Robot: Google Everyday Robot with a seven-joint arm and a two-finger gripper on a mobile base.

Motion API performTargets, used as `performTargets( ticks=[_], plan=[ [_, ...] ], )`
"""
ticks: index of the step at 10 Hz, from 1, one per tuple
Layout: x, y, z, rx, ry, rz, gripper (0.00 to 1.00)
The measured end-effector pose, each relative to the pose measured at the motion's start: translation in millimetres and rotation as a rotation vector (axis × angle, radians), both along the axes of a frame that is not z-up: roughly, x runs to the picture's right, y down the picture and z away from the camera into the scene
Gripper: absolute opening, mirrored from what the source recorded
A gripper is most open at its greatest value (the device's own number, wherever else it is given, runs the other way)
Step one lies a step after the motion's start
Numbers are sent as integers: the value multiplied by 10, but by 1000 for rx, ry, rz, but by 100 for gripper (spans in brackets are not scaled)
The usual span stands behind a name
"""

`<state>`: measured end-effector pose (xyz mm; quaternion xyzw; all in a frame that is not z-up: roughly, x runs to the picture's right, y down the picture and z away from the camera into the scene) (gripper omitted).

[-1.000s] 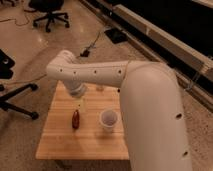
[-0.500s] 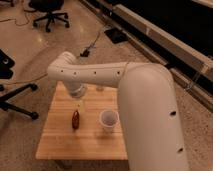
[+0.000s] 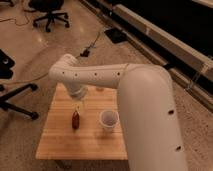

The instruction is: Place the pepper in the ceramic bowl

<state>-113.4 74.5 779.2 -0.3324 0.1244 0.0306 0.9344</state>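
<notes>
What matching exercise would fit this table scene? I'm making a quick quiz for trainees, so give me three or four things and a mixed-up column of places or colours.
Things:
1. pepper
2. cup
3. claw
4. table

Descriptions:
A. pale and see-through, standing right of the dark red thing
B. light wood, carrying the other things
C. dark red-brown, lying left of the pale vessel
D. hanging just above the dark red thing, under the white arm

Pairs: 1-C, 2-A, 3-D, 4-B

The arm (image 3: 145, 100) hides the table's (image 3: 60, 140) right side; hand (image 3: 78, 103) blurred.
</notes>
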Motion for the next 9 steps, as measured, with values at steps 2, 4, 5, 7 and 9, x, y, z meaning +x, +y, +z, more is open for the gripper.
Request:
performTargets(
  ticks=[2, 4, 5, 7, 9],
  plan=[
    [-16, 33, 49, -4, 4, 10, 80],
    [-17, 67, 89, -5, 13, 24, 80],
    [-21, 77, 105, -4, 16, 28, 80],
    [-35, 125, 143, -7, 28, 35, 80],
    [2, 154, 178, -9, 41, 48, 80]
  ],
)
